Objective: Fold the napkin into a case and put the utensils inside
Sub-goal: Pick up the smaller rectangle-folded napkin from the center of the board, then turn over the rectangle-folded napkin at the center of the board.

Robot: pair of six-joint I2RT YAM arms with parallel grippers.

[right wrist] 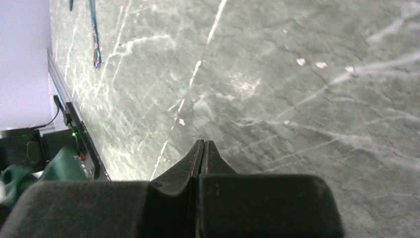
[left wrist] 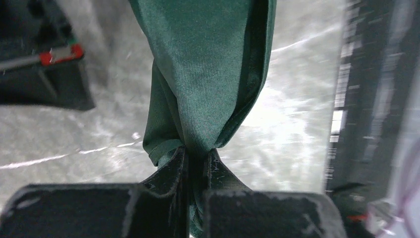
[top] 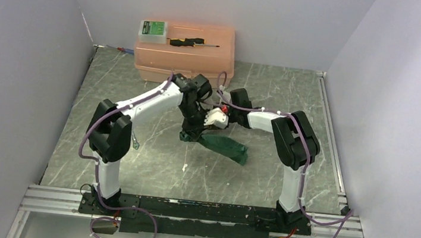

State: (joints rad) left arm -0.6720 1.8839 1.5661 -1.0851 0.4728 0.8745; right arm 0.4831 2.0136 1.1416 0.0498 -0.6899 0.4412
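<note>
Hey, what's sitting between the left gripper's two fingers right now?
A bunched fold of the dark green napkin, clamped by the left gripper with no gap left. The left wrist view shows it.

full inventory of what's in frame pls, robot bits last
napkin: 1, dark green, table centre, bunched
utensil: 1 seen, silver, on table by left arm
box: 1, pale pink, back of table
pack: 1, green and white, on box lid
screwdriver: 1, black-yellow handle, on lid right of pack
thin stick: 1, bluish, on table left of box; too small to identify
table: 1, grey-green marble
left arm: 1, white and black, reaching to centre
right arm: 1, white and black, reaching to centre
left fingers: black, shut on napkin
right fingers: black, shut, empty
</note>
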